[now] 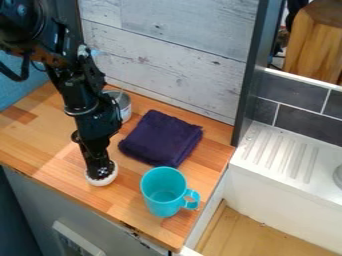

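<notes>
Reach appeared complete: gripper (101, 171) was at white round object (101, 183) | Lift: apparently outstanding (mug (163, 192) stood apart) | Grip: could not be told

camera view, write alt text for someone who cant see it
A black robot arm hangs over a wooden counter, its gripper down at a small round white dish. Nearby are a turquoise mug, a folded dark purple cloth and, partly behind the arm, a metal can.
</notes>
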Controlling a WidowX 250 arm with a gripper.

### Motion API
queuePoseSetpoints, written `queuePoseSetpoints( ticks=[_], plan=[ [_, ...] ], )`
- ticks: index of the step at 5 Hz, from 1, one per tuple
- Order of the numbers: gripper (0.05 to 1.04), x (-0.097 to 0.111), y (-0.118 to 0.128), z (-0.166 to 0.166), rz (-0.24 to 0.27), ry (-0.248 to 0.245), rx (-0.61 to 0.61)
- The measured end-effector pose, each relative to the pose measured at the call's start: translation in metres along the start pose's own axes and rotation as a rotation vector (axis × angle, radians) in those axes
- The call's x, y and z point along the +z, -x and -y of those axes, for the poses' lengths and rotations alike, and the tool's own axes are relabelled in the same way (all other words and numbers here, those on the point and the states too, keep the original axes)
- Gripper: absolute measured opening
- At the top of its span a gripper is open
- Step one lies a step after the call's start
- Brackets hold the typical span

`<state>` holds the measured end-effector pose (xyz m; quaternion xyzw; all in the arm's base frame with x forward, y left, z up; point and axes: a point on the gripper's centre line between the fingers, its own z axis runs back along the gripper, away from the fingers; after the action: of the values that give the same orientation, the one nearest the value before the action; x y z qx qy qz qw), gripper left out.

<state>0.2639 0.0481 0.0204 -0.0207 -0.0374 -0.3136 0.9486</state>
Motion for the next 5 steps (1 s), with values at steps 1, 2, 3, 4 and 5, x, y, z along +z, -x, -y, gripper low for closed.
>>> queuePoseSetpoints(
  ticks=[1, 2, 3, 4, 5],
  plan=[
    [0.867, 0.023, 0.0, 0.001, 0.074, 0.007, 0.019],
    [1.008, 0.05, 0.0, -0.004, 0.134, 0.001, 0.045],
    [1.003, 0.075, -0.011, -0.024, 0.16, -0.065, 0.104],
    [1.001, 0.071, -0.022, -0.05, 0.157, -0.105, 0.183],
    [1.001, 0.062, -0.034, -0.078, 0.169, -0.099, 0.302]
  ],
)
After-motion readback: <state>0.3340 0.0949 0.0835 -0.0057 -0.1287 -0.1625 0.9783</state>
